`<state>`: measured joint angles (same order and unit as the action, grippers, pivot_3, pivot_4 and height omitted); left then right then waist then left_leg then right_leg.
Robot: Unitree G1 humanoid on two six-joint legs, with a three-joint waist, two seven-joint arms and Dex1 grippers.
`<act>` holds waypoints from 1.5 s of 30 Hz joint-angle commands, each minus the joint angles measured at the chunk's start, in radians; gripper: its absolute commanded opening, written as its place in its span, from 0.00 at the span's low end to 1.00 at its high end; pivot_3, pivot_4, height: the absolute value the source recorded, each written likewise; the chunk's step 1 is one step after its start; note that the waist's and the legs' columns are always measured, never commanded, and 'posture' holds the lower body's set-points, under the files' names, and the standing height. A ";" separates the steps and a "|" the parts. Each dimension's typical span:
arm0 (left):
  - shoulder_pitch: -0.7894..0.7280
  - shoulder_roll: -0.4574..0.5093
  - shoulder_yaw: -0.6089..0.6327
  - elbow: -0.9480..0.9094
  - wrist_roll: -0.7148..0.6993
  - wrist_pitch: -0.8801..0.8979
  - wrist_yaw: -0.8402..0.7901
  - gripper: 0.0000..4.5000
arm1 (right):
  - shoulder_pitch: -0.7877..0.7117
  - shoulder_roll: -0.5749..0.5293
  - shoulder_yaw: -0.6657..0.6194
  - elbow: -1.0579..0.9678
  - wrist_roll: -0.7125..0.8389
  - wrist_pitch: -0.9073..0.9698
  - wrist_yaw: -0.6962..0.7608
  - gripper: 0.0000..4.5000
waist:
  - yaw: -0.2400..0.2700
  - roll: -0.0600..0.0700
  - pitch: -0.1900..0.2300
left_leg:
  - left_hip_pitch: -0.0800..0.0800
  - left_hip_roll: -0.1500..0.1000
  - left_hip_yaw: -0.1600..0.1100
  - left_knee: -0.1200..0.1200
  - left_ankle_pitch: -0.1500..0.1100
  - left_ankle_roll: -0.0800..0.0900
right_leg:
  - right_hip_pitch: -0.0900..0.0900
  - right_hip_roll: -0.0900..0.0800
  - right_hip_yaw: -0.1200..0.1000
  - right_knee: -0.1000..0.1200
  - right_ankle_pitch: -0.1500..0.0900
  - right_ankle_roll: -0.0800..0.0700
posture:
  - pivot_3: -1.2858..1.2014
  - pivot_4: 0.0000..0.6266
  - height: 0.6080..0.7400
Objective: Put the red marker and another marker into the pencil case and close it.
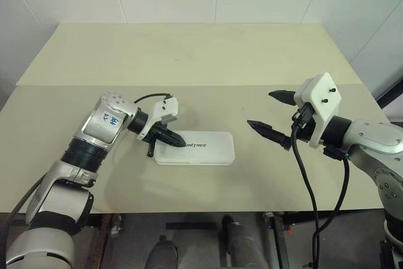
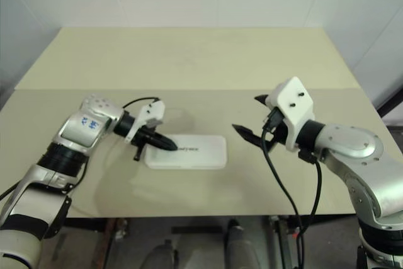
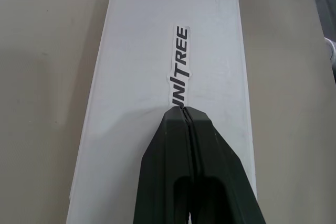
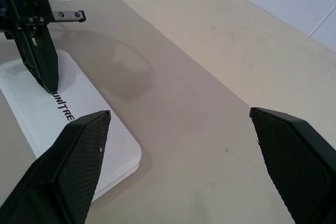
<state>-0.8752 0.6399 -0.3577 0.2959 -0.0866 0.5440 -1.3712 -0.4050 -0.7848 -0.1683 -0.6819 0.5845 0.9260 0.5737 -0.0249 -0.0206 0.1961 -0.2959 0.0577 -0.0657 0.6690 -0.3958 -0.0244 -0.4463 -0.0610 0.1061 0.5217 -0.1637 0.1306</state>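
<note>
- Pincer on your left arm (image 1: 178, 140): clenched, its black fingers pressed together with nothing between them. The tips sit over the left end of the pencil case (image 1: 204, 150), at the start of the black lettering on its lid; you cannot tell whether they touch the lid.
- Pencil case: you see it closed and flat on the surface (image 1: 189, 61), near the front edge, long side running left to right.
- Pincer on your right arm (image 1: 269, 113): released, fingers spread wide and empty, held above the surface well to the right of the case, pointing toward it.
</note>
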 commanded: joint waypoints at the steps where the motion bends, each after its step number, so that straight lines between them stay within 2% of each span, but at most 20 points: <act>1: 0.030 -0.048 0.051 0.003 -0.039 -0.040 0.035 0.00 | 0.008 -0.008 -0.031 -0.047 0.020 0.005 -0.015 1.00 | 0.001 0.000 0.000 | 0.000 0.000 0.000 0.000 0.000 0.000 | 0.000 0.000 0.000 0.000 0.000 0.000 | 0.52 0.24 1.00; 5: 0.066 -0.136 0.262 -0.018 -0.183 -0.218 0.096 0.00 | 0.025 0.003 -0.027 -0.051 0.041 0.007 -0.008 1.00 | -0.001 -0.001 0.001 | -0.002 0.000 -0.001 -0.001 0.000 0.000 | -0.001 0.000 0.000 0.000 0.000 0.000 | 0.52 0.24 1.00; 9: 0.109 -0.220 0.371 0.036 -0.240 -0.468 0.135 0.00 | 0.029 0.006 -0.008 -0.036 0.043 -0.005 -0.001 1.00 | -0.005 -0.001 0.001 | -0.001 0.000 0.000 -0.002 0.000 0.000 | -0.003 0.000 -0.001 0.000 0.001 0.001 | 0.52 0.24 1.00; 12: 0.121 -0.281 0.447 0.067 -0.324 -0.526 0.129 0.00 | 0.033 0.002 0.002 -0.029 0.045 -0.011 0.012 1.00 | -0.001 -0.001 0.001 | -0.001 0.000 -0.001 -0.003 0.000 0.001 | -0.003 0.000 -0.001 0.000 0.001 0.001 | 0.52 0.24 1.00; 16: 0.158 -0.229 0.414 0.075 -0.351 -0.525 -0.039 0.19 | 0.066 -0.039 0.012 -0.030 0.043 -0.021 0.069 1.00 | -0.002 -0.001 0.001 | -0.002 0.000 -0.001 -0.002 0.000 0.001 | -0.003 0.000 -0.001 -0.001 0.001 0.001 | 0.52 0.24 1.00; 20: 0.125 -0.224 0.410 0.137 -0.336 -0.559 -0.080 0.51 | 0.119 -0.088 -0.018 -0.016 0.032 -0.051 0.122 1.00 | 0.001 -0.001 0.001 | -0.001 -0.001 -0.001 -0.002 0.000 0.001 | -0.002 0.000 -0.001 -0.001 0.001 0.001 | 0.52 0.24 1.00; 25: 0.093 -0.218 0.418 0.202 -0.337 -0.581 -0.122 0.88 | 0.137 -0.107 -0.036 -0.015 0.027 -0.054 0.113 1.00 | -0.002 -0.002 0.001 | -0.001 -0.001 -0.001 -0.002 0.000 0.001 | -0.002 0.000 0.000 -0.001 0.001 0.001 | 0.52 0.24 1.00; 27: 0.070 -0.210 0.420 0.268 -0.328 -0.615 -0.158 1.00 | 0.152 -0.116 -0.041 -0.014 0.023 -0.051 0.110 1.00 | -0.003 -0.001 0.001 | -0.001 -0.001 -0.001 -0.002 -0.001 0.001 | -0.002 0.000 0.000 -0.001 0.001 0.001 | 0.52 0.24 1.00; 30: 0.053 -0.206 0.410 0.311 -0.313 -0.653 -0.177 1.00 | 0.185 -0.131 -0.065 -0.014 0.026 -0.057 0.127 1.00 | -0.003 -0.001 0.001 | -0.001 -0.001 -0.001 -0.002 -0.001 0.001 | -0.002 0.000 0.000 -0.001 0.001 0.001 | 0.52 0.24 1.00; 36: -0.028 -0.102 0.351 0.535 -0.198 -0.875 -0.232 1.00 | 0.251 -0.182 -0.073 -0.005 -0.007 -0.074 0.150 1.00 | -0.003 -0.002 0.001 | -0.001 -0.001 -0.001 -0.002 -0.001 0.001 | -0.002 0.000 0.000 -0.002 0.001 0.001 | 0.52 0.24 1.00; 40: -0.074 -0.109 0.354 0.603 -0.205 -0.899 -0.234 1.00 | 0.265 -0.187 -0.093 0.006 -0.026 -0.095 0.143 1.00 | 0.001 -0.002 0.001 | -0.001 -0.001 -0.001 -0.001 -0.001 0.001 | -0.002 0.000 0.000 -0.001 0.001 0.001 | 0.52 0.24 1.00; 45: -0.087 -0.155 0.353 0.589 -0.245 -0.869 -0.242 1.00 | 0.264 -0.166 -0.112 -0.023 -0.020 -0.084 0.104 1.00 | 0.001 -0.002 0.001 | -0.002 -0.001 -0.001 -0.002 -0.001 0.001 | -0.002 0.000 0.000 -0.001 0.001 0.001 | 0.52 0.24 1.00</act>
